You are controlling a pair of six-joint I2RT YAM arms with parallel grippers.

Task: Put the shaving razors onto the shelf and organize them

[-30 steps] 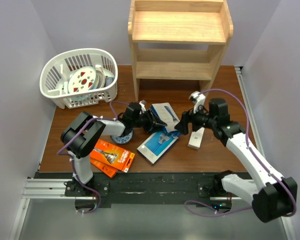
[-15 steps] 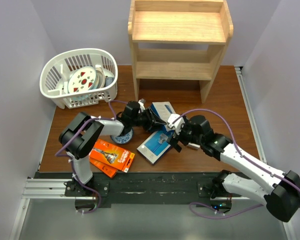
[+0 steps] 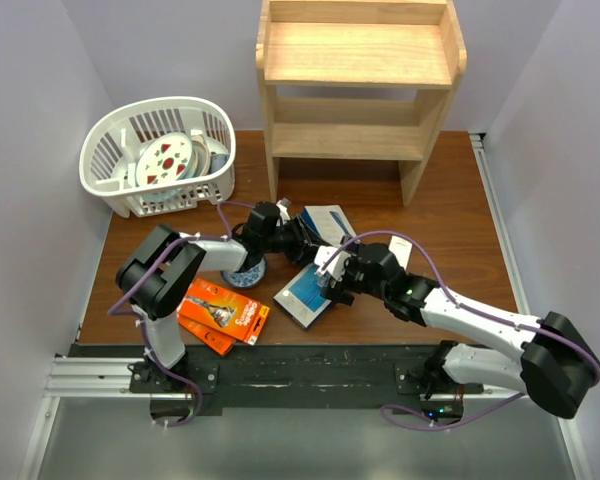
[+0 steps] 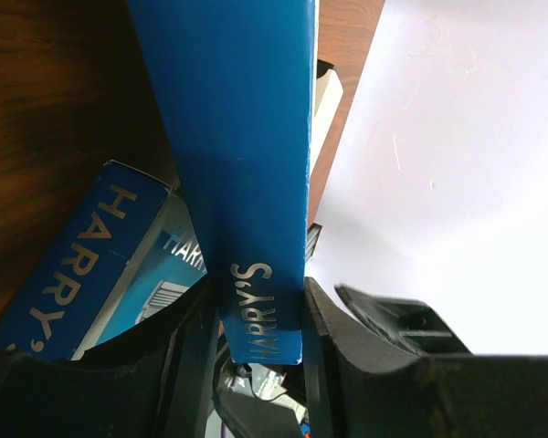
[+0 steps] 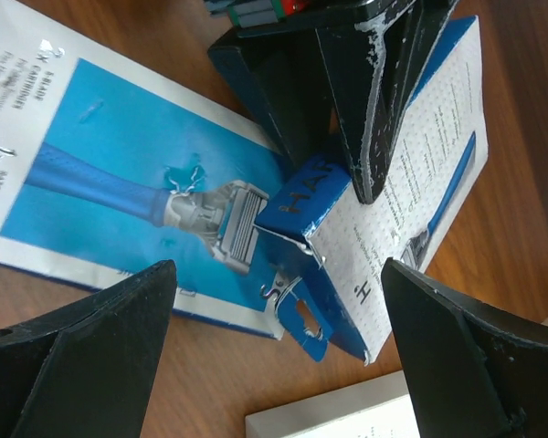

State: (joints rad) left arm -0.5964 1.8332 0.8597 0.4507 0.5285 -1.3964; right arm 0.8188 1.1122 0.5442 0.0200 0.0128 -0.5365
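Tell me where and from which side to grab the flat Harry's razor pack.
Come from above and pinch across the short width of the flat Harry's pack, probably near its free end. It lies face-up, so only its long edges offer purchase, and the other end is crowded by the Harry's box clamped in the left gripper.

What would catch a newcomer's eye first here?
Mid-table, the left gripper clamps a blue Harry's box at a tilt, while the open right gripper hovers over a flat blue razor pack. Behind them the pine shelf holds no packs yet.
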